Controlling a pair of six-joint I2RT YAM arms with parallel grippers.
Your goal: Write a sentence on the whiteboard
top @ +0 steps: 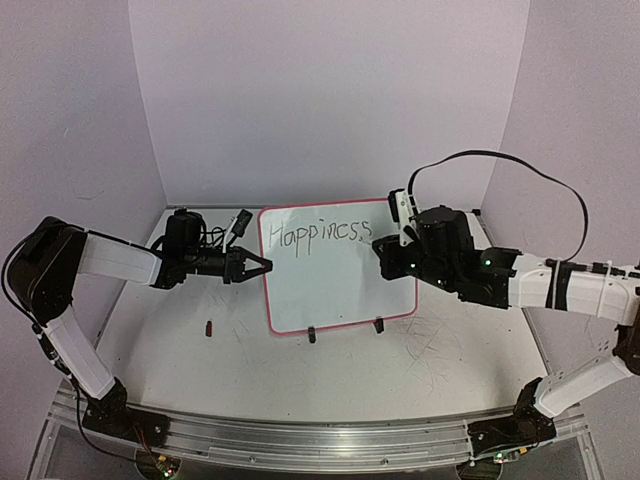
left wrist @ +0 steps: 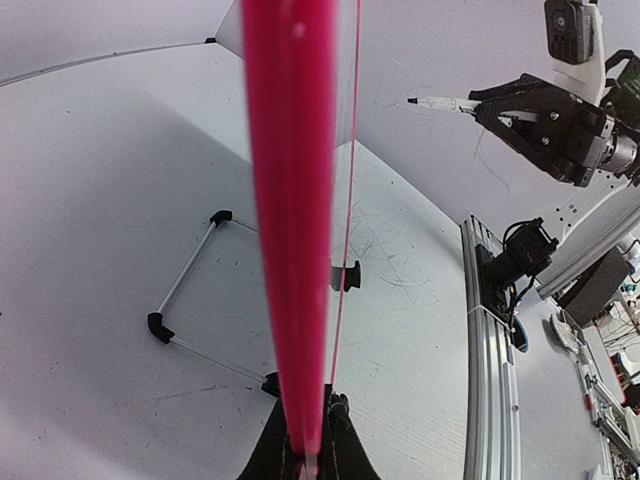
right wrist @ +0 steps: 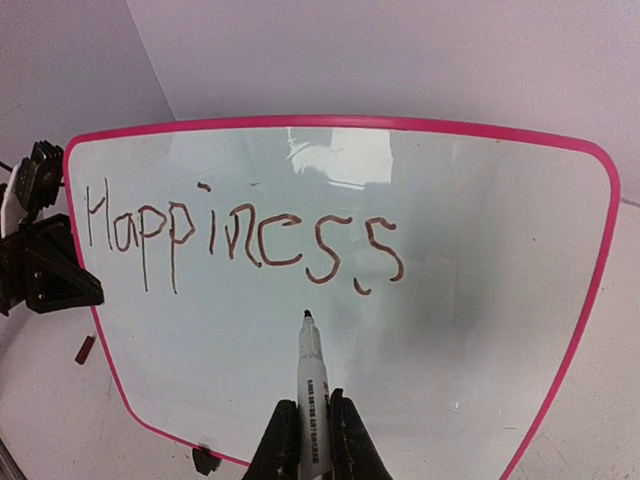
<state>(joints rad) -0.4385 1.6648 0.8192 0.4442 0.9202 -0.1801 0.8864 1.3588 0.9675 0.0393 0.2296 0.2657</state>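
Observation:
The whiteboard [top: 340, 290] stands tilted at the table's middle, and its red-pink frame fills the right wrist view [right wrist: 330, 123]. The word "Happiness" [top: 320, 236] is written along its top in dark marker and also shows in the right wrist view [right wrist: 240, 240]. My left gripper [top: 262, 265] is shut on the board's left frame edge [left wrist: 292, 220]. My right gripper [top: 385, 256] is shut on a white marker [right wrist: 313, 385]. The marker's tip [right wrist: 307, 316] points at the board just below the first "s". I cannot tell whether it touches.
Two black clip feet [top: 312, 335] [top: 379, 325] hold the board's lower edge. A small dark red piece [top: 209, 327] lies on the scuffed tabletop [top: 450, 350] left of the board. A wire stand with black corners [left wrist: 190, 290] shows behind the board. Walls enclose the table.

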